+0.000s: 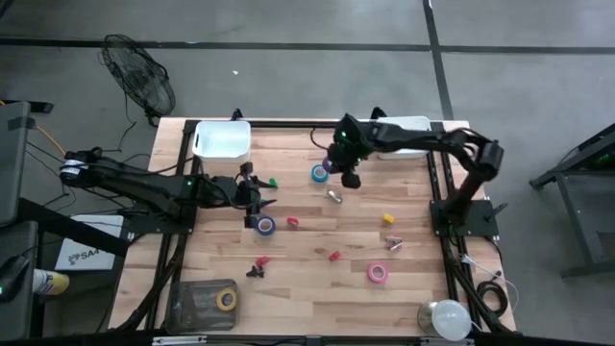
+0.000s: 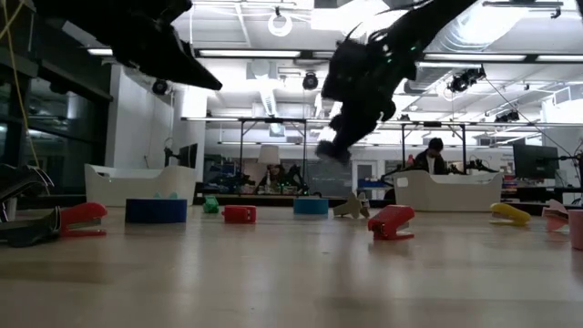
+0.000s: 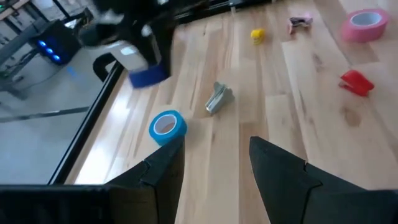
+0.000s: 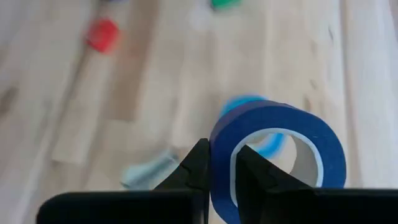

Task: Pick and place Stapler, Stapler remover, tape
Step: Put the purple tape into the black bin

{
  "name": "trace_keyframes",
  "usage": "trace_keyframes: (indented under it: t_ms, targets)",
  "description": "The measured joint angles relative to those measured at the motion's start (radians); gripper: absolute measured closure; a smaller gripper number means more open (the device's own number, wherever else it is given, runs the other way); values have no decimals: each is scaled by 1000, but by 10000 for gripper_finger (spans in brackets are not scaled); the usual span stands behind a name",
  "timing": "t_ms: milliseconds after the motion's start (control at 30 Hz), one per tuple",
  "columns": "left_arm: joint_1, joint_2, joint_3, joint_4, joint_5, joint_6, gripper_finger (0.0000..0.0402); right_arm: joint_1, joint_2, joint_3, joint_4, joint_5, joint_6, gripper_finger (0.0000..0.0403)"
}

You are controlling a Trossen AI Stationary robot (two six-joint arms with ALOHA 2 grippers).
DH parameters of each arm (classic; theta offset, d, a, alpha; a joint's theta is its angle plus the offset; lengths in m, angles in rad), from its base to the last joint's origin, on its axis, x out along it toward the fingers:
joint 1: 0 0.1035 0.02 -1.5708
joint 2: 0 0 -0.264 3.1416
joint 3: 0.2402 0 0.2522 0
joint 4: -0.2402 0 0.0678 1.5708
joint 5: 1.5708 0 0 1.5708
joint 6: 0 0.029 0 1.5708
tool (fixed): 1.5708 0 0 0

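My right gripper (image 1: 338, 171) hangs over the far middle of the table, shut on a dark blue roll of tape (image 4: 273, 155). The left wrist view also shows this tape (image 3: 148, 76) in the air. A light blue tape (image 1: 319, 173) lies flat below it, and a silver stapler remover (image 1: 334, 196) lies close by. My left gripper (image 3: 214, 162) hovers open above the table's left middle, holding nothing, with another blue tape (image 1: 265, 225) just near of it. Small red staplers (image 1: 292, 221) (image 1: 334, 256) and a pink tape (image 1: 378, 273) lie on the wood. My right gripper pinches the roll's wall (image 4: 221, 163) at the edge nearest the wrist. One finger (image 4: 252, 168) is inside the centre hole and the other (image 4: 198, 165) is outside. The fingers slant downward. The roll stands on edge, lifted clear of the table.
Two white bins (image 1: 223, 139) (image 1: 408, 135) stand at the far edge. A clear box (image 1: 197, 306) with a yellow roll sits at the near left corner. A yellow block (image 1: 388, 219), a green block (image 1: 273, 181) and a pink remover (image 1: 394, 242) are scattered about.
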Motion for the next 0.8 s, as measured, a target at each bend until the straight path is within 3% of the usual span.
trace_keyframes:
  t_ms: [233,400,600,800]
  targets:
    - [0,0,-114,199,-24,0,225,136,-183,-274,410,-38,108,371]
    - [0,0,-163,342,-24,26,225,238,-235,-428,710,-38,198,371]
    - [0,0,-174,402,-5,24,225,329,-238,-512,982,-44,246,371]
    - [0,0,-174,412,18,24,225,376,-238,-520,1100,-116,238,371]
